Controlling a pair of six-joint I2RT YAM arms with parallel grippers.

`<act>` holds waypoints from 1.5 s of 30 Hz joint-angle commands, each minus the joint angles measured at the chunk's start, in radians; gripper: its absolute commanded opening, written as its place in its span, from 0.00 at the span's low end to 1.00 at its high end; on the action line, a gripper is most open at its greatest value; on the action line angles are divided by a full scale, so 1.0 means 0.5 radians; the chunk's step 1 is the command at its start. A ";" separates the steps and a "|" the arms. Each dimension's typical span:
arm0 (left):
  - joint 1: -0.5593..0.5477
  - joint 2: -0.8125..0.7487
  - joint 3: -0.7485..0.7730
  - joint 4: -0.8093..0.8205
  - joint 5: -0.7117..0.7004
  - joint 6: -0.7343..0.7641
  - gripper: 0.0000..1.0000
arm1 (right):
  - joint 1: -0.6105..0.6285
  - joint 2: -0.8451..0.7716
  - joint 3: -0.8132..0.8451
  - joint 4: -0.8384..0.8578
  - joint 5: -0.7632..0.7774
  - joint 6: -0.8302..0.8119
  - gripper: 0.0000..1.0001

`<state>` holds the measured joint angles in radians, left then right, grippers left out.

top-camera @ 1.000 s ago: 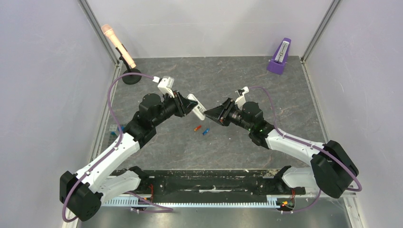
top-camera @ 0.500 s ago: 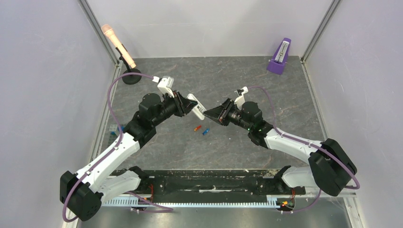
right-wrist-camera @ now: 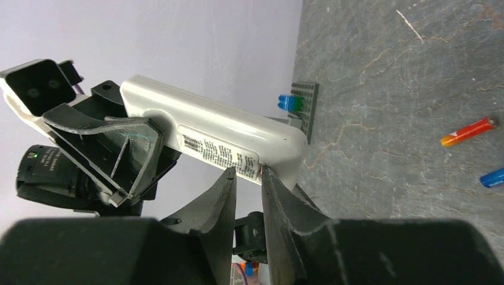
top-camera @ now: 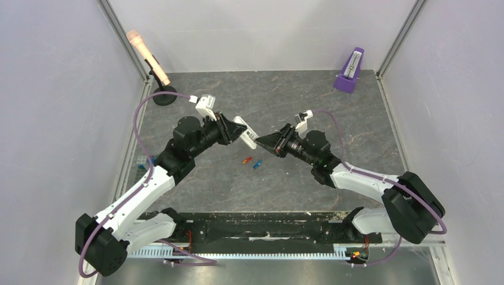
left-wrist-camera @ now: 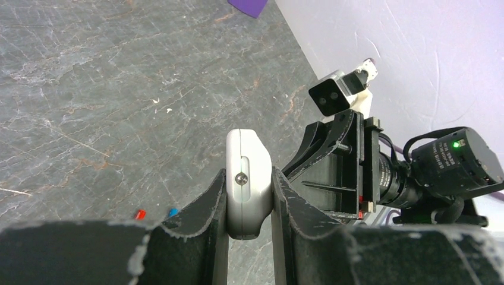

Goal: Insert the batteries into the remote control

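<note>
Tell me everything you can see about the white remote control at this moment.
The remote control is a slim white handset of smooth plastic with rounded corners. One broad face bears a printed label; a narrow side shows a small screw. It hangs tilted above the table, clamped across its thickness by the left gripper. The fingertips of the right gripper meet its edge beside the label; whether they pinch anything is unclear.
</note>
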<state>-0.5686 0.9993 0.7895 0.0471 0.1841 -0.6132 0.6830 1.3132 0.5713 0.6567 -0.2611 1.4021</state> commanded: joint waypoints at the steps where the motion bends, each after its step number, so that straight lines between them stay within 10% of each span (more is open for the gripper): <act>1: -0.036 -0.019 0.078 0.237 0.224 -0.288 0.02 | 0.011 0.052 -0.031 0.432 -0.049 0.087 0.24; 45: -0.048 0.175 0.130 -0.277 -0.178 -0.034 0.02 | 0.010 0.245 0.008 1.380 -0.253 0.319 0.22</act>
<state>-0.5606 1.0405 0.8558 0.0315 0.0769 -0.6785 0.6502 1.4567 0.5297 1.0790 -0.2909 1.5124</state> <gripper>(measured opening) 0.310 0.227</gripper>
